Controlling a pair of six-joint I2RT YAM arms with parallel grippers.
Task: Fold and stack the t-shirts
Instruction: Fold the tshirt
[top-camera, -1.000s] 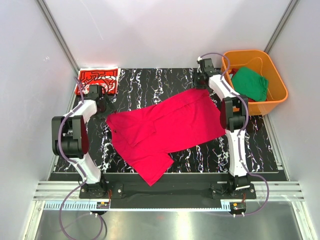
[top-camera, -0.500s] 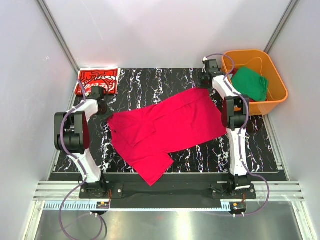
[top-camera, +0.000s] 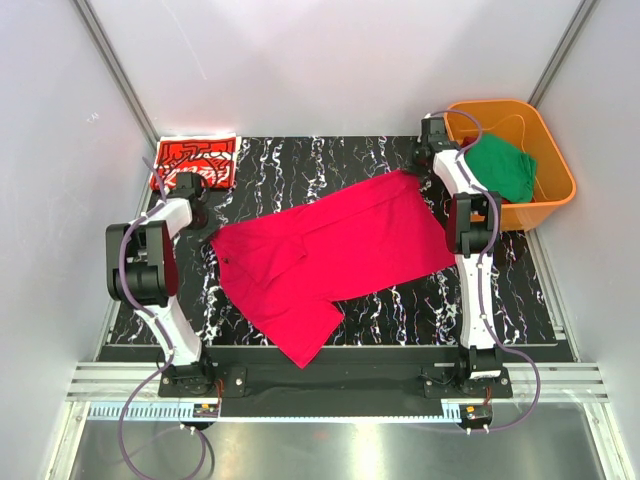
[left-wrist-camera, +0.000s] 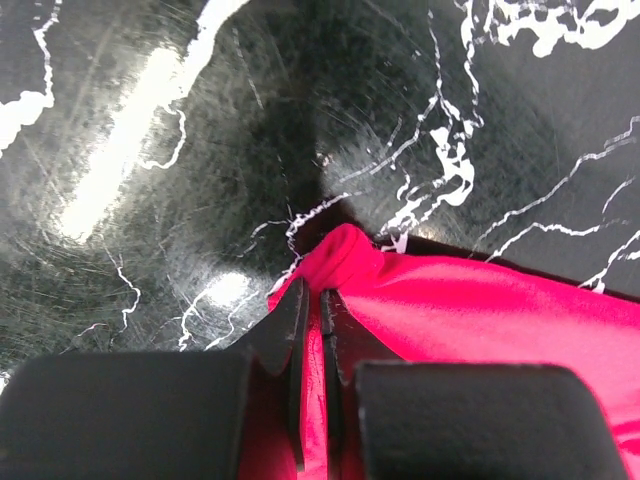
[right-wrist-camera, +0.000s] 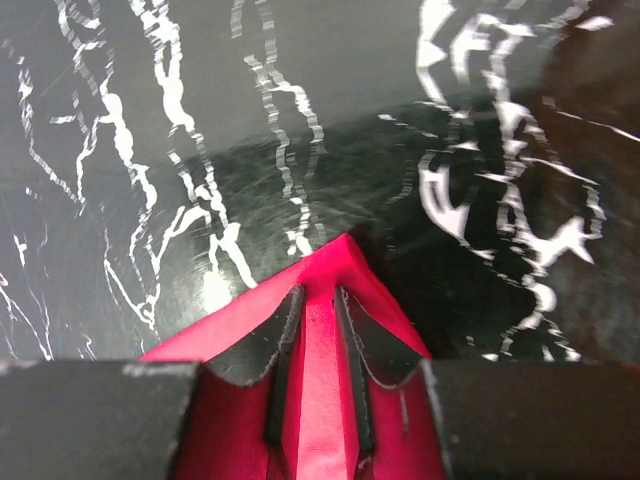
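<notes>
**A:** From overhead, where is the crimson t-shirt (top-camera: 330, 255)?

**B:** It lies spread flat and slantwise on the black marbled table (top-camera: 320, 160), stretched between the two tools. The left gripper (top-camera: 207, 225) is at its left corner and the right gripper (top-camera: 425, 165) at its far right corner. The red printed t-shirt (top-camera: 195, 160) lies folded just behind the left gripper. The green t-shirt (top-camera: 500, 165) sits in the orange tub (top-camera: 555, 195), just off the right gripper's outer side.

**A:** And the left wrist view?

**B:** The left gripper (left-wrist-camera: 312, 300) has its fingers pressed almost together, pinching a bunched nub of the crimson t-shirt (left-wrist-camera: 480, 310). The nub pokes out just past the fingertips. The rest of the cloth runs off to the tool's right, and bare table (left-wrist-camera: 150, 150) lies ahead and to its left.

**A:** The right wrist view?

**B:** The right gripper (right-wrist-camera: 320, 300) has its fingers drawn close with a narrow gap, a strip of the crimson t-shirt (right-wrist-camera: 340, 258) caught between them. The cloth's pointed corner ends just beyond the tips. Table (right-wrist-camera: 150, 120) lies ahead and to both sides.
</notes>
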